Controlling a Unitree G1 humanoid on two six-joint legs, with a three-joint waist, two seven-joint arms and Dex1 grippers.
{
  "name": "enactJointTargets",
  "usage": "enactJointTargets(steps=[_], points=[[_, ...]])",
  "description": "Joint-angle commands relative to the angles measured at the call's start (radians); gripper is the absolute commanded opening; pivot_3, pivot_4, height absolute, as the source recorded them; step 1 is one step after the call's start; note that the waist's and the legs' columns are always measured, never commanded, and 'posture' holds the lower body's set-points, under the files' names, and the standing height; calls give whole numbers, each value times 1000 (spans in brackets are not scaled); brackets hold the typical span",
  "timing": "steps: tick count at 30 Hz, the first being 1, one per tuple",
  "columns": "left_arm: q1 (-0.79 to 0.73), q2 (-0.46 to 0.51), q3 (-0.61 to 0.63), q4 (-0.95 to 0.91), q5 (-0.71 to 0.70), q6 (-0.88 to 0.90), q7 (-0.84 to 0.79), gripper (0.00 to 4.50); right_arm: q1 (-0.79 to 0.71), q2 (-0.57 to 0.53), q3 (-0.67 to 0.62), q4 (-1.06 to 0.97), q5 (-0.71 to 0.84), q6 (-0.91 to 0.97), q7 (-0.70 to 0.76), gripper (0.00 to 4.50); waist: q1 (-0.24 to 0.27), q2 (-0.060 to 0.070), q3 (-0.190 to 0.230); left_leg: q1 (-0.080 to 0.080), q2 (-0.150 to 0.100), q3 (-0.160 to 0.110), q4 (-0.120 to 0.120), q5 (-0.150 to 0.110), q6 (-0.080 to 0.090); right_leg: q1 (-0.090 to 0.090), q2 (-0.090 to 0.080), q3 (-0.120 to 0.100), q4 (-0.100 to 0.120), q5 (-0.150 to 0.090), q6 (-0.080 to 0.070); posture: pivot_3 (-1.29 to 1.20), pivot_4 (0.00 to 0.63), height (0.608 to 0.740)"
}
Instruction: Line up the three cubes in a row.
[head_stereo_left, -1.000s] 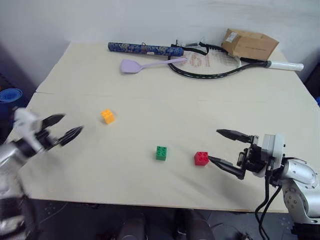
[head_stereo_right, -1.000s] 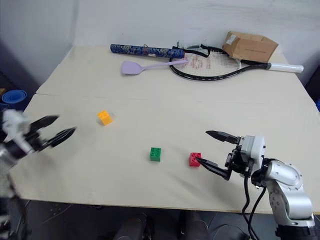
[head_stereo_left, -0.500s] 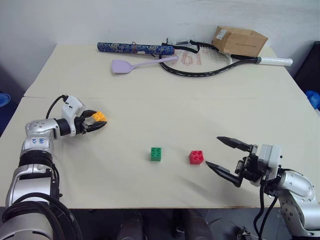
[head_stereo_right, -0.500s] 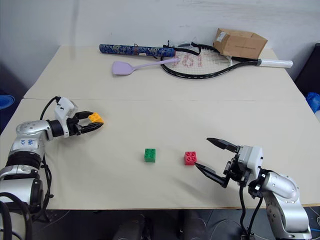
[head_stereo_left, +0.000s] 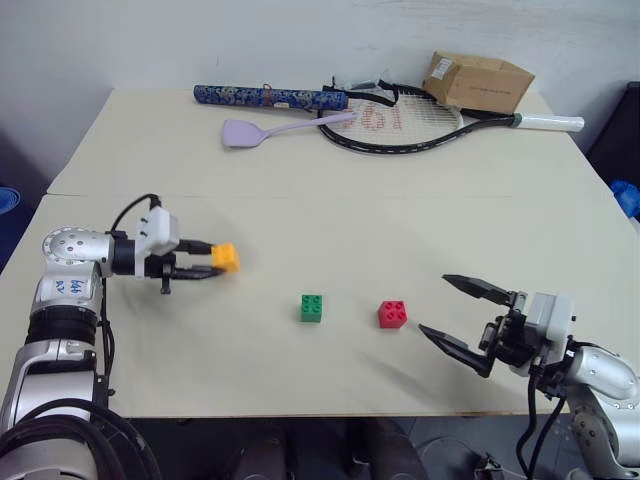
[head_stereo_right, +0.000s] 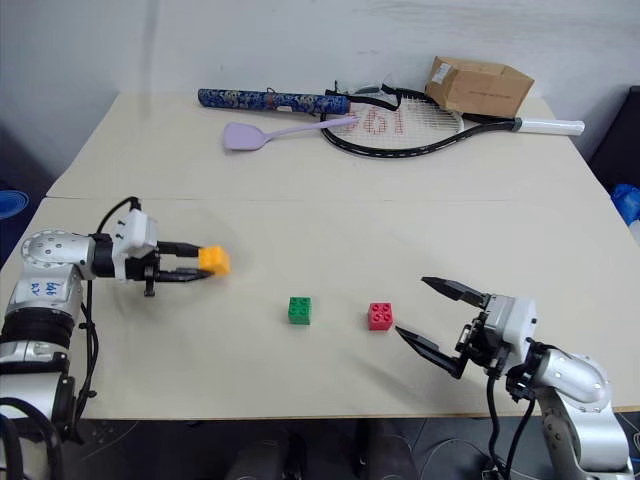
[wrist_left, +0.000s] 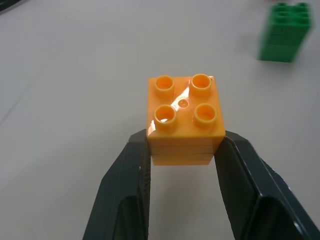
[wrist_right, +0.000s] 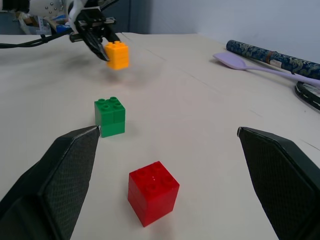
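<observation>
Nearest, at the right front edge of the beige table (head_stereo_left: 420, 230), the right gripper (head_stereo_left: 463, 318) hangs with its two black fingers spread wide and nothing between them; it points left toward the bricks. Just left of its fingertips the red brick (head_stereo_left: 392, 314) sits on the table, studs up, apart from the fingers. A little further left, in line with it and with a gap between the two, stands the green brick (head_stereo_left: 312, 308), also studs up.

Further left and slightly farther back, the left gripper (head_stereo_left: 213, 265) has its fingers clamped on the two opposite sides of the orange-yellow brick (head_stereo_left: 226, 258). In the right wrist view this brick hangs above the tabletop with its shadow beneath it, so it is lifted clear. In the left wrist view its four studs face up and the green brick shows beyond it.

At the far edge of the table lie a lilac spatula (head_stereo_left: 270, 129), a dark blue patterned tube (head_stereo_left: 268, 97) behind it, a black racket (head_stereo_left: 420, 125) with a white handle to the right, and a brown cardboard box (head_stereo_left: 476, 81) at the far right corner
</observation>
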Motion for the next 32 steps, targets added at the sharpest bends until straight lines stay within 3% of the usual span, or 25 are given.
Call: enactJointTargets(steps=[1, 10, 11, 16, 19, 22, 26, 32], points=[[53, 34, -37, -157, -41, 10, -111, 1468, -1, -27, -24, -8, 28, 2, 31, 4500, 2, 0, 0, 0, 0, 0, 0, 0, 0, 0, -1, 1, 0, 0, 0, 0, 150, 740], [118, 70, -99, -167, -31, -11, -81, 1468, -33, -36, -10, 2, 30, 36, 56, 4500, 5, 0, 0, 0, 0, -1, 0, 0, 0, 0, -2, 2, 0, 0, 0, 0, 150, 740], [119, 72, -100, -158, -29, -14, -72, 2178, -37, -36, -10, 5, 29, 37, 58, 4500, 5, 0, 0, 0, 0, -1, 0, 0, 0, 0, -2, 2, -1, 0, 0, 0, 150, 740], [121, 73, -76, -150, -49, -17, -36, 3664, -53, -50, -20, 22, 29, 42, 79, 4500, 6, 0, 0, 0, 0, -1, 0, 0, 0, 1, -2, 1, 0, 0, 0, 0, 150, 740], [184, 124, -25, -209, -87, 16, -33, 4475, -45, -92, -54, 28, 45, 54, 115, 4500, 2, 0, 0, 0, 0, -1, 0, 0, 0, 0, -3, 1, -1, 0, 0, 0, 150, 740], [269, 178, 34, -268, -124, 65, -17, 4475, -30, -142, -94, 46, 60, 57, 162, 4500, 1, 0, 0, 0, 1, -1, -1, 0, 0, 0, -3, 2, -1, 0, 0, 0, 150, 740], [520, 290, 244, -304, -148, 63, 24, 4475, -8, -302, -197, 157, 36, 15, 339, 4500, -9, 1, 1, 1, 1, 1, -1, -1, 1, 0, -5, 4, -1, 0, -1, 0, 150, 740], [750, 272, 439, -469, -221, 239, 121, 4475, -61, -354, -200, 263, 5, -32, 404, 4500, 6, 1, 1, 2, -1, -3, 0, -1, 2, 2, -11, 1, -4, -1, -1, 0, 150, 740]])
